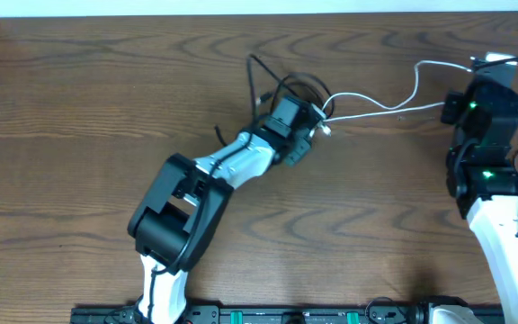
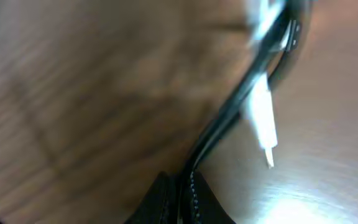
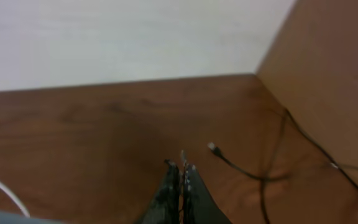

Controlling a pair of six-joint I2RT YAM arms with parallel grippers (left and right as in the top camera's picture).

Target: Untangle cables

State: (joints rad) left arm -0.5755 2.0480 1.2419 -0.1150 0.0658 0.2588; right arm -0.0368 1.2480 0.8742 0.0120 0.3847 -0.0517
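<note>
A knot of black cables (image 1: 281, 85) lies at the table's far middle, with a white cable (image 1: 385, 103) running from it to the right. My left gripper (image 1: 316, 112) sits in the knot. In the left wrist view it (image 2: 184, 180) is shut on a black cable (image 2: 229, 118), with a white plug (image 2: 263, 121) hanging beside it. My right gripper (image 1: 488, 63) is at the far right, where the white cable ends. Its jaws (image 3: 182, 169) are closed with a small pale tip between them. A strand of the white cable (image 3: 2, 190) passes at lower left.
Another thin black cable (image 3: 247, 173) with a small plug lies on the table beyond the right gripper, near the far right corner. A raised wooden side wall (image 3: 328, 74) borders the table there. The pale back wall (image 3: 117, 37) stands behind the far edge.
</note>
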